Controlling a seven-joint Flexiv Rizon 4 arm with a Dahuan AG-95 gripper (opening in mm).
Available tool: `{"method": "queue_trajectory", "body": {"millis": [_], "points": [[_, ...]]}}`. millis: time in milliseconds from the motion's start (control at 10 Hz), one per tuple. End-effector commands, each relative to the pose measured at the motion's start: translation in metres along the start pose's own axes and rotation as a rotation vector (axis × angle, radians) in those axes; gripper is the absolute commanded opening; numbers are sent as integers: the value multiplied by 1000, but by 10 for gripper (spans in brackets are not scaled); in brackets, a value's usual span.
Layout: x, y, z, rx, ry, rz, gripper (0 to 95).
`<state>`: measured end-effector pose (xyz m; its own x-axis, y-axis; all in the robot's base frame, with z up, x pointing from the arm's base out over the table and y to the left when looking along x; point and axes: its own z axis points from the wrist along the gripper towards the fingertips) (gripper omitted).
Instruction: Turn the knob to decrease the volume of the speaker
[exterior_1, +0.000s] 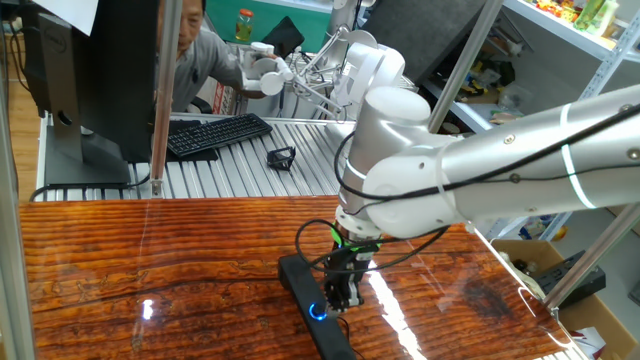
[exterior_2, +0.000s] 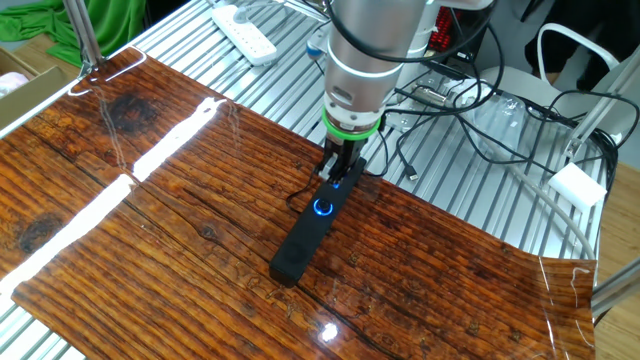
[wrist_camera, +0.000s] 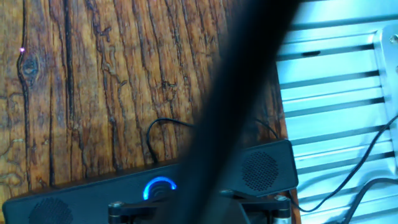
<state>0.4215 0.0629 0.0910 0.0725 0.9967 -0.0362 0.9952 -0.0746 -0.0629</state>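
Note:
The speaker (exterior_2: 300, 240) is a long black bar lying slantwise on the wooden board. It also shows in one fixed view (exterior_1: 300, 278) and along the bottom of the hand view (wrist_camera: 81, 193). The knob (exterior_2: 323, 208) glows with a blue ring near the bar's middle, and shows again in one fixed view (exterior_1: 318, 311) and the hand view (wrist_camera: 158, 186). My gripper (exterior_2: 338, 172) hangs low over the bar, just behind the knob, and shows in one fixed view (exterior_1: 346, 296) too. In the hand view the gripper (wrist_camera: 196, 208) is closed, near the knob. A blurred dark cable crosses that view.
The wooden board (exterior_2: 150, 230) lies on a slatted metal table (exterior_2: 440, 180). A keyboard (exterior_1: 215, 133), a monitor (exterior_1: 90, 80) and a person (exterior_1: 195, 50) are at the back. A white power strip (exterior_2: 245, 30) and loose cables (exterior_2: 450, 100) lie beyond the board.

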Motion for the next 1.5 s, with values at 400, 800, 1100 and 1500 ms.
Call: {"method": "queue_trajectory", "body": {"millis": [400,800,1100,1500], "points": [[4,7,1,-53,4,-18,0],[8,17,4,-51,5,62,0],[10,21,4,-49,12,130,0],[12,25,3,-51,23,223,0]]}}
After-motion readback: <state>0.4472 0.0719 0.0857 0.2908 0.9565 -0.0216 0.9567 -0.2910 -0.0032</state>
